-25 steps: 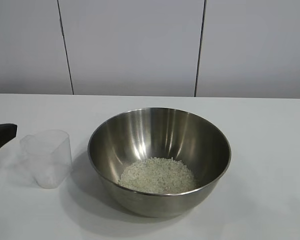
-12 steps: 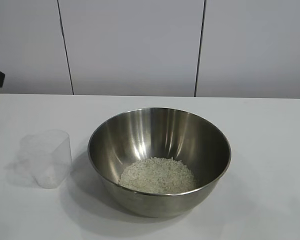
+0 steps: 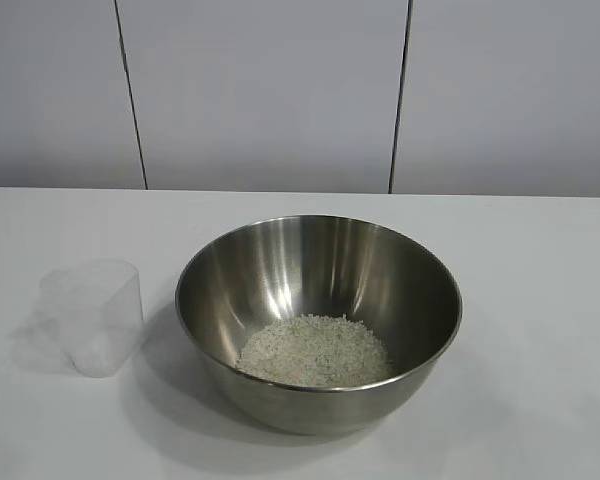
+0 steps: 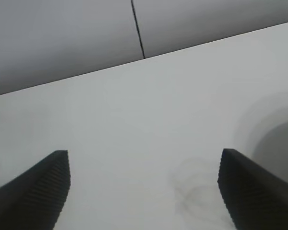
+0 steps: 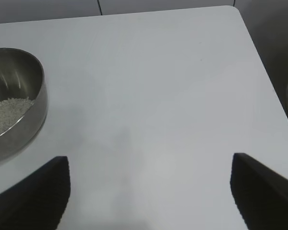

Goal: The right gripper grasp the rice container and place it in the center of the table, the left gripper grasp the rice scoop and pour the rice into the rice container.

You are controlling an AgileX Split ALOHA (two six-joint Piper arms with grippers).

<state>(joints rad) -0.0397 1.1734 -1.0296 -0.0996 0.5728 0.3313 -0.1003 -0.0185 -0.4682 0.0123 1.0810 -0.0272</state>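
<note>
Resting mid-table point(image 3: 540, 260): bowl point(image 3: 318, 320) holding rice point(image 3: 315, 350); scoop point(image 3: 92, 316) upright just beside, emptied. Left gripper point(image 4: 144, 191) and right gripper point(image 5: 149, 191): jaws apart, holding nothing. Risk: a low-swinging arm toppling the light scoop.

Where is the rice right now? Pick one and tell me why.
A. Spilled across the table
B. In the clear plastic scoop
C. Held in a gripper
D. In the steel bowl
D: the rice lies heaped in the bottom of the rice container, while the rice scoop stands upright beside it.
</note>
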